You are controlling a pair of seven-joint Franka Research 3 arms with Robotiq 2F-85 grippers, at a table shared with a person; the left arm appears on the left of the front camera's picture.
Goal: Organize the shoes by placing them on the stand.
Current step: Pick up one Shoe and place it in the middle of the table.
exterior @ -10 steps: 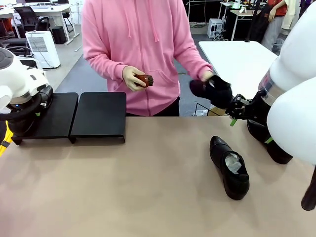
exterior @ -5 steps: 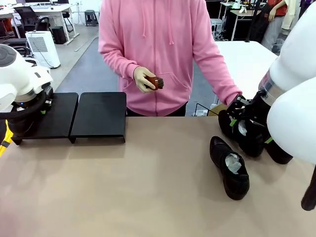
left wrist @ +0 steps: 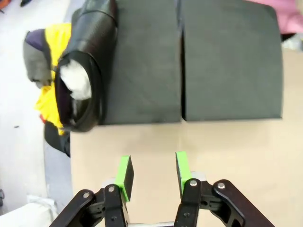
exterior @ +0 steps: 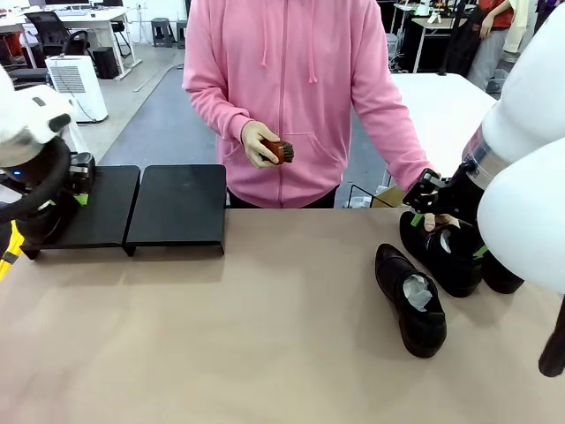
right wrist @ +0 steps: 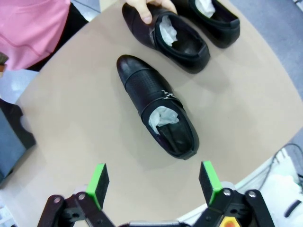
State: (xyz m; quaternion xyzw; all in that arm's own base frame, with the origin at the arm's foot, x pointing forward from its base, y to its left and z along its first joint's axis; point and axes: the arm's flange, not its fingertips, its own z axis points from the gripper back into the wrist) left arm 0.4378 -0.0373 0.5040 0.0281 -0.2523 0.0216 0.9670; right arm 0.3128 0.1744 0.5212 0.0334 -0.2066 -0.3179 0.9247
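Stand [exterior: 177, 208] sits at nine o'clock, one shoe [left wrist: 83, 71] on its outer platform; three more lie at three o'clock, the nearest shoe [right wrist: 158, 113] below the wide-open, empty right gripper [right wrist: 154, 182]. Left gripper [left wrist: 154, 170] half-open, empty. Best descend squarely, jaws straddling its middle, clear of the person's hand [right wrist: 144, 8]

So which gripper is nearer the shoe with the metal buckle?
Right. The right gripper hangs open above that shoe, just past its heel. The left gripper is far off to the robot's left, open, in front of the stand.
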